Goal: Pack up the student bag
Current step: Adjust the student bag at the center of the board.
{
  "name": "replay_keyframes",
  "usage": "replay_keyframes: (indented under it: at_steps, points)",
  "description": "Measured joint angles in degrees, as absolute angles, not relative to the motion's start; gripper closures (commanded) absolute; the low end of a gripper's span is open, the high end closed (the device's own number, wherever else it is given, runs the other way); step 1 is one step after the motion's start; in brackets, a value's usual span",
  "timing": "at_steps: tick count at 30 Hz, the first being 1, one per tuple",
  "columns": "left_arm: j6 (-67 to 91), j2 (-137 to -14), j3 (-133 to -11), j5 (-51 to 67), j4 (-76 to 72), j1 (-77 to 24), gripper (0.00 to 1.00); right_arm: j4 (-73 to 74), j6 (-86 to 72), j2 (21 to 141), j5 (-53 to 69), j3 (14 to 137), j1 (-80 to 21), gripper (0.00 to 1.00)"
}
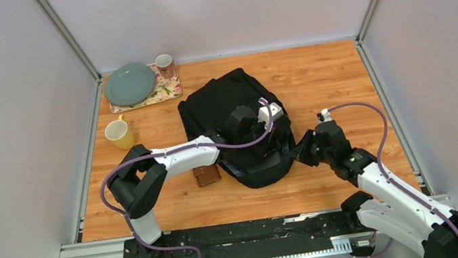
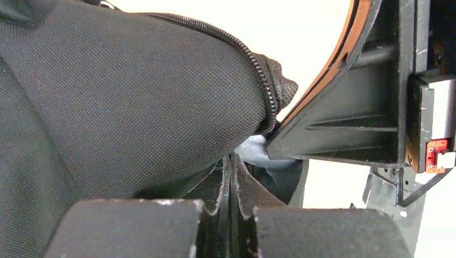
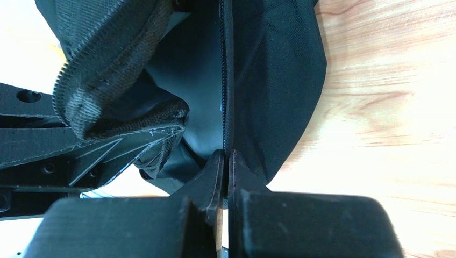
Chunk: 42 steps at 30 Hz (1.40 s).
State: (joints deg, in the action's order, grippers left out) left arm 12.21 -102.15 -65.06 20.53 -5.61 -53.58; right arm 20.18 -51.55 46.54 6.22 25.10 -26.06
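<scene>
2 claws clamped on the student bag

the black student bag lies in the middle of the wooden desk, and both arms meet at its near right corner. the left claw has its fingers pressed together with no gap, pinching a fold of the bag's woven fabric just below the curved zipper; pale lining shows beside the tips. the right claw is likewise fully closed, its tips nipping the bag's edge where a straight run of zipper teeth goes down between them. the 2 claws sit very near each other, each visible in the other's wrist view. a small brown wallet lies just beside the bag's near left edge, under the left forearm. well apart, at the far left, stand a yellow mug and a floral tray carrying a green plate and a second mug.
</scene>
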Motion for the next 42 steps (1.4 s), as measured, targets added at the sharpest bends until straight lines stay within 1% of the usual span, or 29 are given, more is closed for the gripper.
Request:
replay_keyframes:
  at_steps: [4,14,17,18,19,21,24,31,32,34,35,36,37,39,41,42]
  points:
    - [11.53,-102.15,-62.92,20.78,-9.26,-53.58,1.0,19.79,-51.57,46.28,6.59,24.56,-26.06,1.0]
    - [11.07,-102.19,-54.52,21.93,-9.63,-53.67,1.0,19.53,-51.59,46.0,9.93,24.34,-26.06,0.99]
    - [11.35,-102.17,-54.41,22.85,-9.1,-53.67,1.0,19.59,-51.57,45.87,10.48,24.34,-26.06,0.87]
    - [11.42,-102.17,-54.41,23.2,-8.86,-53.63,1.0,19.7,-51.57,45.8,10.5,24.34,-26.06,0.77]
    - [11.44,-102.08,-54.41,23.42,-8.54,-53.65,1.0,19.92,-51.66,45.74,10.46,24.36,-26.06,0.7]
    - [11.6,-101.38,-54.24,23.77,-7.53,-53.71,1.0,20.6,-51.62,45.54,10.33,24.36,-26.06,0.58]
    - [11.49,-98.59,-53.89,24.16,-4.58,-53.93,1.0,20.88,-51.59,44.99,9.43,24.43,-26.06,0.5]
    - [10.5,-92.03,-52.8,23.57,0.3,-54.02,1.0,22.06,-51.13,44.25,5.8,26.26,-26.06,0.43]
    - [10.31,-91.48,-52.42,23.44,0.93,-54.02,0.96,22.2,-51.07,44.27,5.32,26.68,-26.06,0.42]
    - [10.02,-90.83,-51.7,22.96,2.44,-54.02,0.73,22.37,-50.68,44.71,4.19,27.92,-26.04,0.41]
    - [9.76,-90.74,-51.4,22.81,2.87,-54.02,0.55,22.44,-50.46,45.15,3.81,28.64,-25.85,0.41]
    - [9.54,-90.74,-51.13,22.57,3.64,-54.02,0.46,22.46,-50.13,45.95,3.49,29.41,-25.58,0.41]
    - [9.39,-90.74,-50.81,22.31,4.34,-53.98,0.41,22.44,-49.82,46.85,3.36,30.15,-25.34,0.41]
    - [9.41,-90.65,-50.15,21.93,5.41,-53.91,0.36,22.39,-49.21,49.08,3.05,31.48,-24.77,0.39]
    - [9.65,-90.06,-49.21,21.71,6.02,-53.91,0.25,22.0,-48.36,51.83,3.01,32.45,-23.99,0.38]
    - [9.63,-89.41,-48.73,21.37,6.33,-53.93,0.25,21.91,-47.92,53.15,3.03,32.8,-23.53,0.38]
